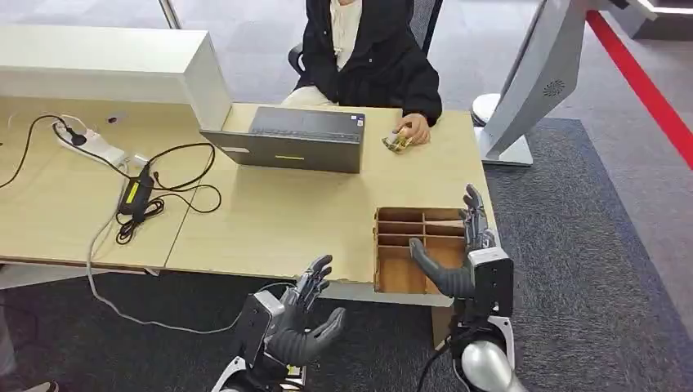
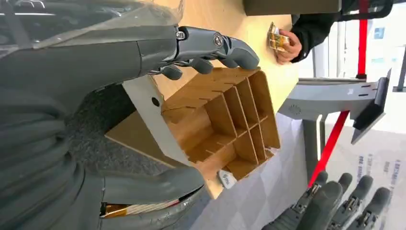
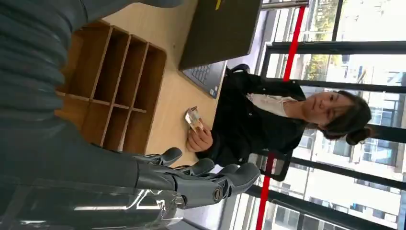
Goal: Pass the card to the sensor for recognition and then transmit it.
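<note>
We see the card under a person's hand at the worktop's far right edge. Our left hand and right hand hang open, fingers spread, holding nothing, by the near edge beside the divided box.

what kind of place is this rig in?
Probably an office reception or demo area: a wooden desk with a laptop, a seated person, grey carpet, and large windows in the right wrist view.

An office is showing here: a person is sitting at a light wooden surface behind an open laptop. A power strip is trailing cables on the left, grey carpet is covering the floor, and tall windows are standing behind.
</note>
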Robot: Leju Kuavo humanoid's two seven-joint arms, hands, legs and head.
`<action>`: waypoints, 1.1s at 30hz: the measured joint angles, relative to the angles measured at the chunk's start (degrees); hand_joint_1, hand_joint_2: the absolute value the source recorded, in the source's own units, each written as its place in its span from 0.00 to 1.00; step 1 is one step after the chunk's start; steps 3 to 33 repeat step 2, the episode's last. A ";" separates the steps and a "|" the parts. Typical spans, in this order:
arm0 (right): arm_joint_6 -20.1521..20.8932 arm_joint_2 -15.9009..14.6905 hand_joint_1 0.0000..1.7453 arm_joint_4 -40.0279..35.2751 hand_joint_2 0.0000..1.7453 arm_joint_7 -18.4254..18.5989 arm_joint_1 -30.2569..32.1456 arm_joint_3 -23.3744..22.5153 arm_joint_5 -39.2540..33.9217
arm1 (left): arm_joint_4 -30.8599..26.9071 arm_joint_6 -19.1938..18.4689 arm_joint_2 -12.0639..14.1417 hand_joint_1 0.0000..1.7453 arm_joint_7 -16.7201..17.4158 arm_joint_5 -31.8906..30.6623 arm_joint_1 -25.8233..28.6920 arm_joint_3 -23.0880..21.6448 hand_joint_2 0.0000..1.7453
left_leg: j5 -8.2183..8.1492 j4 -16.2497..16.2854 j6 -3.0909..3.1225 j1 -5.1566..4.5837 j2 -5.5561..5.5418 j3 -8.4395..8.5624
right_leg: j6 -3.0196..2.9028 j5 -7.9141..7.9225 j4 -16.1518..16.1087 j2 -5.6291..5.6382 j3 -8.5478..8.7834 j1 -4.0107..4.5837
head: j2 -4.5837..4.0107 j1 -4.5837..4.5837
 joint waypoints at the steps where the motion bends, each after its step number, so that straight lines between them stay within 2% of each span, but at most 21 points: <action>1: 0.24 0.02 0.00 -0.44 1.00 -0.09 0.31 0.02 0.00 | -0.09 0.02 0.00 0.00 0.00 0.00 0.00 0.00 1.00 | 0.00 0.00 0.00 0.00 0.00 0.00 | 0.00 0.00 0.00 0.00 0.01 0.00 | 0.00 0.00; 33: 0.48 0.02 0.00 -0.81 1.00 -0.22 0.62 0.04 0.00 | -0.17 0.04 0.00 0.00 0.00 0.02 0.00 0.00 1.00 | 0.00 0.00 0.00 0.00 0.00 0.00 | 0.00 0.00 0.01 0.00 0.01 0.00 | 0.00 0.00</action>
